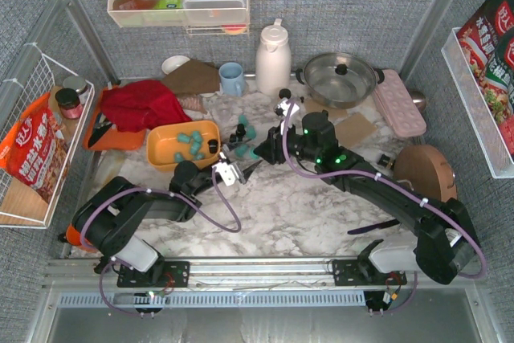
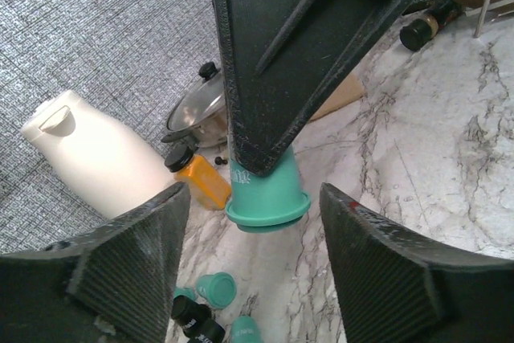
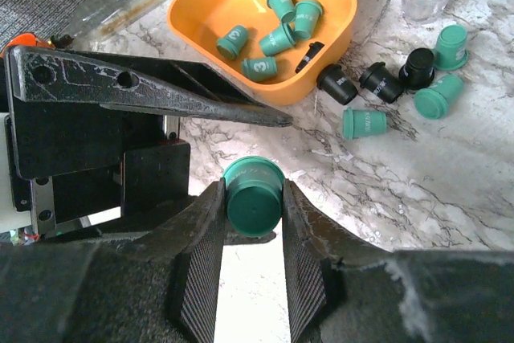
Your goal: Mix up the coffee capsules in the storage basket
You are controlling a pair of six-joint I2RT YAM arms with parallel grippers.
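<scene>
Marble table (image 1: pixel 297 198) bears storage basket (image 1: pixel 157 153), loose coffee capsules (image 3: pixel 439 95), pot (image 1: pixel 337 78).

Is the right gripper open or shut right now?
Shut on a teal coffee capsule: fingers of the right gripper press both its sides.

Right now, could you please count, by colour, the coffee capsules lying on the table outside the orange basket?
Teal capsules: 3
Black capsules: 3
Total: 6
Not counted: the teal capsule held in the right gripper.
</scene>
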